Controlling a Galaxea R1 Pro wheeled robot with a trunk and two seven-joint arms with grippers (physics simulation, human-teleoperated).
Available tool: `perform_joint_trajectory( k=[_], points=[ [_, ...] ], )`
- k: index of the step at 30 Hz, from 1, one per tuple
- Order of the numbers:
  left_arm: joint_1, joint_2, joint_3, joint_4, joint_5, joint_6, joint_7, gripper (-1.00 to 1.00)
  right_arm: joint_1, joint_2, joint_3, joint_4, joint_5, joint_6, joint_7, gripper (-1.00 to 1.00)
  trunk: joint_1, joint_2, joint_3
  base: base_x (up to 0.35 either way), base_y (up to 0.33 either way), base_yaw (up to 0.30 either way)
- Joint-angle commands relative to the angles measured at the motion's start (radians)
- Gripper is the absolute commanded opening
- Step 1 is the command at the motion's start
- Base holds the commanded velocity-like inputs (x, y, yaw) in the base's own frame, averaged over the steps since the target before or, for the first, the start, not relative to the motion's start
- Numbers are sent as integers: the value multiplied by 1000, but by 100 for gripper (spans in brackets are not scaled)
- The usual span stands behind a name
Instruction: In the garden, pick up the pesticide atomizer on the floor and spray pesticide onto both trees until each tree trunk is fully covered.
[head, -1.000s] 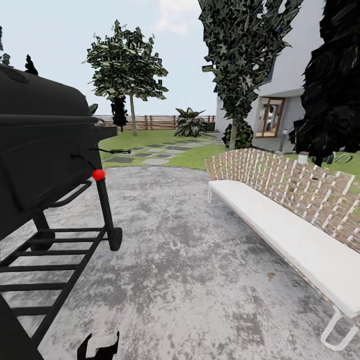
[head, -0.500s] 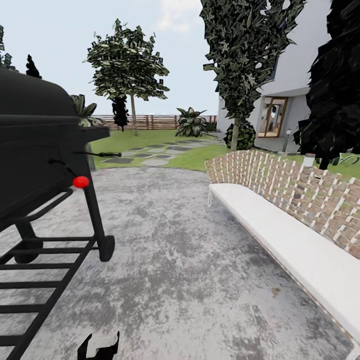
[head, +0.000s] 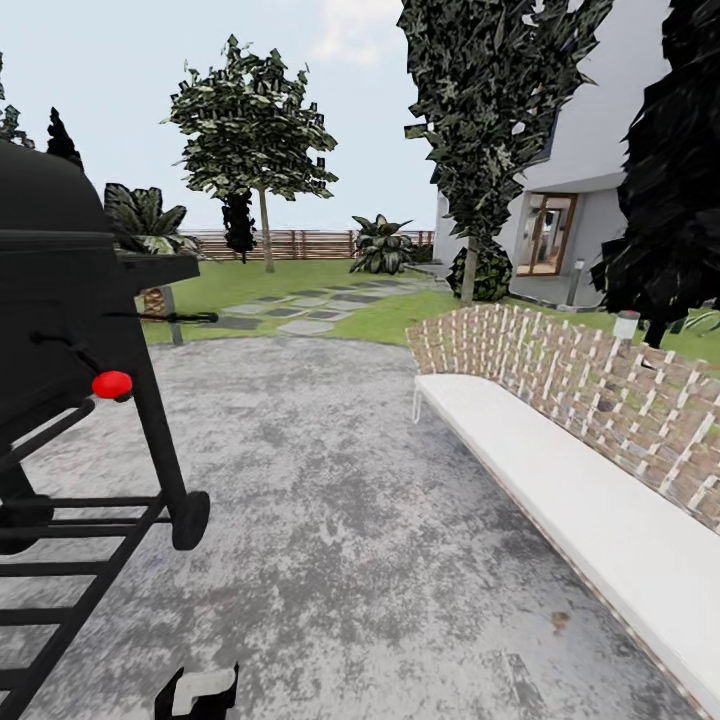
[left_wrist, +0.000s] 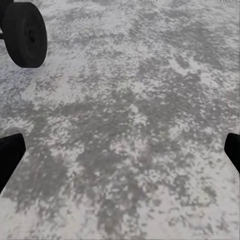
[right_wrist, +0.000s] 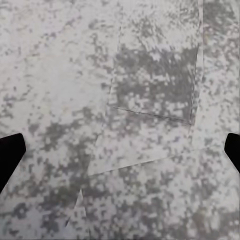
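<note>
**Robot on grey paving, garden lawn ahead**

Nearest, at the bottom edge of the head view, left of centre: a white-and-black robot part (head: 198, 692), low over the paving; cannot tell which piece it is.

Left gripper (left_wrist: 120, 145): left wrist view shows dark fingers (left_wrist: 10, 152) at both side edges, spread wide, nothing between them but mottled grey paving (left_wrist: 130, 125). A black wheel (left_wrist: 26, 34) sits in that frame's upper left corner.

Right gripper (right_wrist: 120, 150): fingers (right_wrist: 10, 152) likewise spread at the frame edges, nothing held; paving beneath shows slab seams.

Left of the head view: a black barbecue grill (head: 60, 300) with a red knob (head: 112, 384), slatted lower shelf, small wheel on the paving.

Right side: a long white bench (head: 560, 480) with a woven backrest, running from mid-frame to the lower right corner.

Middle distance: paving ends at green grass (head: 250, 282) crossed by stepping stones (head: 300, 310).

Far: one leafy tree (head: 255, 130) with a slim pale trunk at upper left of centre; a tall dark narrow tree (head: 490, 110) upper centre-right; a broad-leaved plant (head: 380, 245); brown slat fence (head: 300, 243); white house (head: 590, 170) with a wood-framed door at right.

Pesticide atomizer: cannot tell where it lies from these views.
</note>
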Motion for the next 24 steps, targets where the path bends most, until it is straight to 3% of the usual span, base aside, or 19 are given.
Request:
perform_joint_trajectory(
  k=[1, 11, 24],
  points=[
    [-1, 0, 4, 1, -6, -3, 1, 100, 0, 0, -1, -1, -1, -2, 0, 100, 0, 0, -1, 331, -3, 0],
    [-1, 0, 4, 1, -6, -3, 1, 100, 0, 0, -1, -1, 0, -2, 0, 100, 0, 0, -2, 331, -1, 102],
    [-1, -1, 4, 1, -6, -3, 1, 100, 0, -1, -1, -1, -1, -2, 0, 100, 0, 0, -2, 332, 0, 7]
  ],
)
